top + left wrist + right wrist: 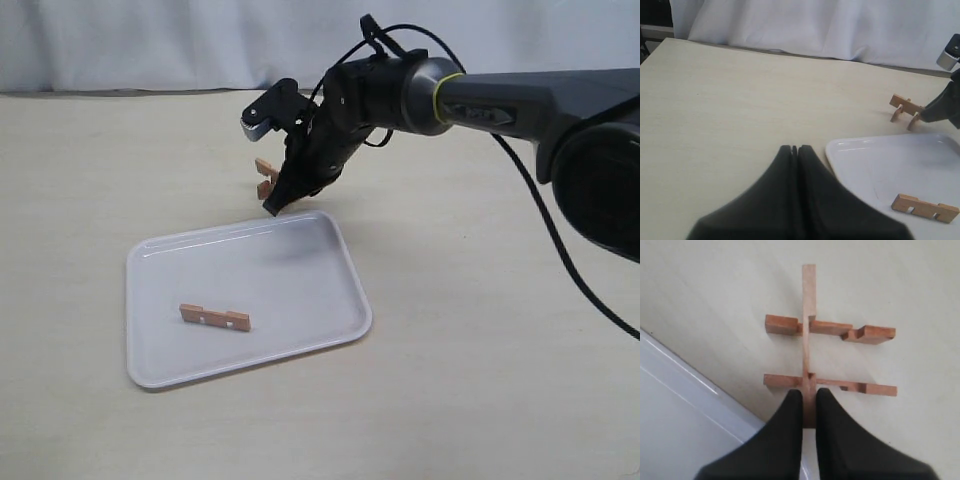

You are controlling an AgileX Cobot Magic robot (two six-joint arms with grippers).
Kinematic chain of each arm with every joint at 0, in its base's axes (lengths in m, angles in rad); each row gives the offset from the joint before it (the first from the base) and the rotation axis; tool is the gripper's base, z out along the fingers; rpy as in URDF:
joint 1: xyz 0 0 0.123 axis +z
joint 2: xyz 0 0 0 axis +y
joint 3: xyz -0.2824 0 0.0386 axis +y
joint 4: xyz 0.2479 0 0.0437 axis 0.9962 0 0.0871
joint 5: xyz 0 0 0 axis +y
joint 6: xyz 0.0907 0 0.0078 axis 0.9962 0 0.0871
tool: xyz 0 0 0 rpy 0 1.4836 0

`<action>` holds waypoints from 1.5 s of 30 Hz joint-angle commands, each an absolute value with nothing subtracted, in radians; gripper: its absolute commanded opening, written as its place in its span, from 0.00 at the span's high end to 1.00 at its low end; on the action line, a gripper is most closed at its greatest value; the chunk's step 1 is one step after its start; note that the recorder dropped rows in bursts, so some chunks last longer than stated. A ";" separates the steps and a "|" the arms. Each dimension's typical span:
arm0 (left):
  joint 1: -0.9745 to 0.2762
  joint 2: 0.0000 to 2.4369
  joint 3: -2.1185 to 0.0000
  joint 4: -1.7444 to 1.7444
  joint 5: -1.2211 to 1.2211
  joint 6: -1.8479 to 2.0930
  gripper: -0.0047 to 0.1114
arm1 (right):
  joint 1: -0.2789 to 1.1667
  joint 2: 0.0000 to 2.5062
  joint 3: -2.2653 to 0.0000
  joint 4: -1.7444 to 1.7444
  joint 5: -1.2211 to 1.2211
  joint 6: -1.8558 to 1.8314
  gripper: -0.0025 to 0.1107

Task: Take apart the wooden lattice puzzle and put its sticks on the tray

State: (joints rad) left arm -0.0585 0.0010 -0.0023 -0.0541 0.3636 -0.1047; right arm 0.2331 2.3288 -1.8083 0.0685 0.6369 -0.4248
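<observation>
Right wrist view is showing the right gripper [809, 396] pinching the near end of one stick [809, 295] of the wooden lattice puzzle [832, 327], with its two dark fingers pressing against the flat sides of that bar. Two other bars are crossing the gripped stick at right angles. They are sitting in its notches and reaching farther out to one side than the other. The puzzle is standing over the bare table [900, 280], just beside the rim of the tray [685, 410] and outside it.

Seen from the exterior camera, the right gripper [274, 205] is angling down from the right. Its tip is hanging just past the far edge of the tray [290, 280], with the puzzle [266, 178] right behind it. A loose stick [214, 317] is lying flat inside the tray, left of its middle and well apart from the gripper.

The left gripper [794, 149] is hovering over the table near a corner of the tray [865, 160], with its fingers pressed together and nothing between them.
</observation>
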 commanded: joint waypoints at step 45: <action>-0.060 0.000 0.000 -0.060 0.354 -0.107 0.96 | 0.267 2.187 -1.744 -0.016 0.604 -0.089 0.43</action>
